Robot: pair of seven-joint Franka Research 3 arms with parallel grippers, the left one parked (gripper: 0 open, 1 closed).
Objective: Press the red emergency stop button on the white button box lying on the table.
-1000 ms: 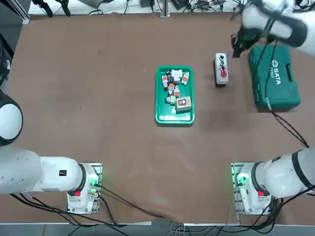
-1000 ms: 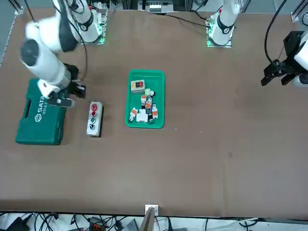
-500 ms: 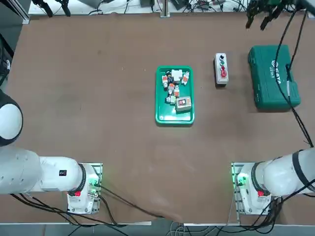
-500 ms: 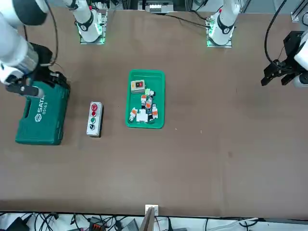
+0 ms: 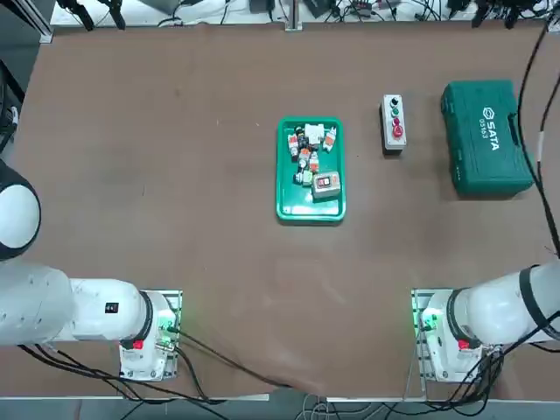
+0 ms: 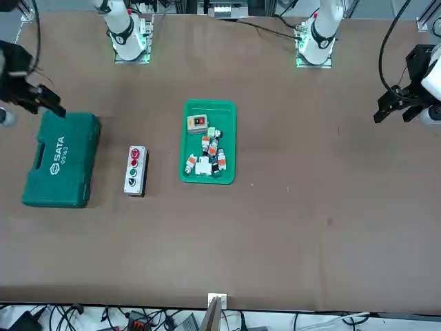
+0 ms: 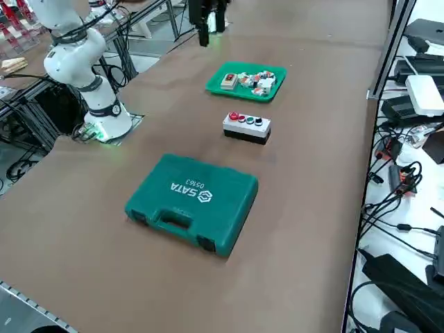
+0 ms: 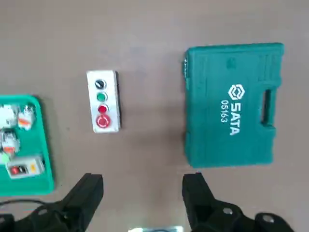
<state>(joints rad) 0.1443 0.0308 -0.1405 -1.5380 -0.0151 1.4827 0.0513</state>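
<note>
You have one white button box [image 8: 111, 92] at the far right of the counter [image 5: 236, 289], between one green tray [image 5: 297, 208] and one green case [image 5: 477, 166]. Of its four buttons, the big red emergency stop button [image 8: 103, 121] is nearest to the near end. Your right claw [image 8: 142, 179] is open, at the far right.

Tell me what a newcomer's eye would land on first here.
Probably the big green case, lying on the table to the right of the white button box in the top view. Next, the green tray of small parts, left of that box. Above the table, the right gripper hangs with its jaws wide open.
</note>
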